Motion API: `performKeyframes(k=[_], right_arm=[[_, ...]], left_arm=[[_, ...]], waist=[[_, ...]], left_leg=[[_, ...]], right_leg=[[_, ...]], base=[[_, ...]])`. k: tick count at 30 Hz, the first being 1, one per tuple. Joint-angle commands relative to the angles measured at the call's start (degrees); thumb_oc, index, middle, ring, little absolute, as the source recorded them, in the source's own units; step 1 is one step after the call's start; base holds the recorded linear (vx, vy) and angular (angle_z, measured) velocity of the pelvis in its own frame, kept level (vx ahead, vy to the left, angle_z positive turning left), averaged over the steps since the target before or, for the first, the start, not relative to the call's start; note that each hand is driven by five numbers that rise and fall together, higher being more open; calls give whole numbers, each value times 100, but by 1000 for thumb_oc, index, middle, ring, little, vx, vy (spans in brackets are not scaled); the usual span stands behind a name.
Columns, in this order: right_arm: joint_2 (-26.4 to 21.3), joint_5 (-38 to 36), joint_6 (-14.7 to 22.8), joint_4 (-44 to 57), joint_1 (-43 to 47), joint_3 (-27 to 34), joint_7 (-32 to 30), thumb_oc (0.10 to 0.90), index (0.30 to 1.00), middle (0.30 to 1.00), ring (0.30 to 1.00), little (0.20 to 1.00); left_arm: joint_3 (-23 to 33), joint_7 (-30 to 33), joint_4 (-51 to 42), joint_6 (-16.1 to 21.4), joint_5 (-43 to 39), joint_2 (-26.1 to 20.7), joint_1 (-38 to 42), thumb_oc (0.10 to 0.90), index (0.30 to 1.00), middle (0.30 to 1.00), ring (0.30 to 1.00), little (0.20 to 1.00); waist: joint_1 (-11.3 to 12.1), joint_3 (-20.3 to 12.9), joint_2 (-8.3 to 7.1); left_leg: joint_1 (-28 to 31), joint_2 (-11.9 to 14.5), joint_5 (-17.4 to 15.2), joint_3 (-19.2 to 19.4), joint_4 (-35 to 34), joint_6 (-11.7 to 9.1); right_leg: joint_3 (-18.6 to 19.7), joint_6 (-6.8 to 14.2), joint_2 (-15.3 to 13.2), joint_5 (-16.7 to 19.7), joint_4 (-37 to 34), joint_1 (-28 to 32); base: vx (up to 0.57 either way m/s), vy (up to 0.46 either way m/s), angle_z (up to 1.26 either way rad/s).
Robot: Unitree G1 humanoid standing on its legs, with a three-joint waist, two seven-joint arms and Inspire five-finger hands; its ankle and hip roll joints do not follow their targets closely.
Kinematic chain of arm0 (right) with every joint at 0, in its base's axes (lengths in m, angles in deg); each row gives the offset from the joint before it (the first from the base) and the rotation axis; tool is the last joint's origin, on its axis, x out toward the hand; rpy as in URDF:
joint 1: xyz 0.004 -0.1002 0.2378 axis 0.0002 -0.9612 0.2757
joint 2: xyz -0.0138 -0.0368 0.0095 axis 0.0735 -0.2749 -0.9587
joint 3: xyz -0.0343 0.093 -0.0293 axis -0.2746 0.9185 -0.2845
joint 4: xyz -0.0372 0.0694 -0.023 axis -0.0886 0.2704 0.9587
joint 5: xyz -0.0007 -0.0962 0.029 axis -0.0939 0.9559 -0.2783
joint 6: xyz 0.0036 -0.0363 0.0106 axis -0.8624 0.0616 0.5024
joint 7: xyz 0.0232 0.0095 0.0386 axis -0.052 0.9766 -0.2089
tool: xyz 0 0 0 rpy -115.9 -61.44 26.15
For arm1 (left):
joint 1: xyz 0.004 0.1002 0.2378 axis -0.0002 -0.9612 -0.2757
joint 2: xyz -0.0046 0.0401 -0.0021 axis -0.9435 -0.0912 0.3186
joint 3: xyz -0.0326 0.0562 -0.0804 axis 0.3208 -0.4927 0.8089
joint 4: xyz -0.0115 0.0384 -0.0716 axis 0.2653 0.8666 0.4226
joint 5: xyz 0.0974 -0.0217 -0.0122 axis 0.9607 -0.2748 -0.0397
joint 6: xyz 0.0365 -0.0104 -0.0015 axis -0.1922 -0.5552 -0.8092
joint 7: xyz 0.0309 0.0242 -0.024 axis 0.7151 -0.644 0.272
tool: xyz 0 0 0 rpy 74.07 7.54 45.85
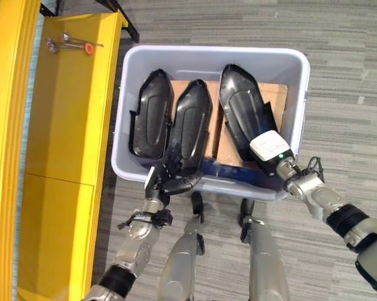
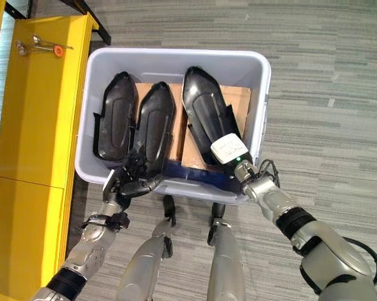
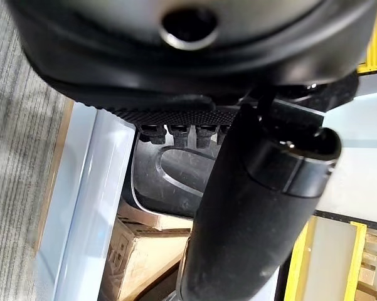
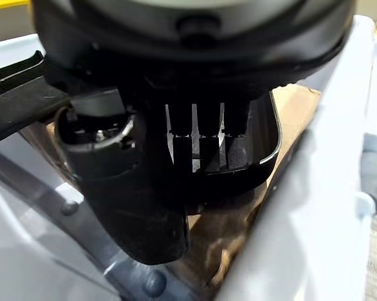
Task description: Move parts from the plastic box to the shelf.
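Right hand (image 2: 233, 154) clamped on right-most black part (image 2: 204, 106), left hand (image 2: 133, 177) open at middle part (image 2: 154, 125), inside plastic box (image 2: 175, 59)

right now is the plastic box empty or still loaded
Loaded: three black moulded plastic parts lie side by side on cardboard inside the pale grey plastic box.

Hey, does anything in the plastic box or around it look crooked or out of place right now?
One thing: the right-hand black part lies slanted, its far tip leaning toward the middle part, while the other two lie parallel in the plastic box. The right hand is at its near end. Nothing looks spilled or broken.
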Motion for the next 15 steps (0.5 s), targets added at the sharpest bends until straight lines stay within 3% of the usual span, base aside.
performKeyframes(k=[1, 15], right_arm=[[-126, -165, 109, 295, 148, -9, -69, 400, 300, 300, 300, 300], [-494, -455, 222, 1425, 80, 482, 10, 400, 300, 300, 300, 300]], left_arm=[[-14, -45, -221, 199, -56, -201, -180, 900, 1000, 1000, 1000, 1000], [143, -224, -170, 23, -66, -322, -410, 900, 1000, 1000, 1000, 1000]], waist=[[38, 86, -391], [77, -621, -641]], left_leg=[[819, 392, -597, -62, 11, -350], [1666, 424, -696, -83, -292, -328]], right_leg=[[231, 751, -354, 502, -1370, 1124], [156, 807, -352, 552, -1930, 2106]], base=[[47, 20, 3], [40, 19, 0]])
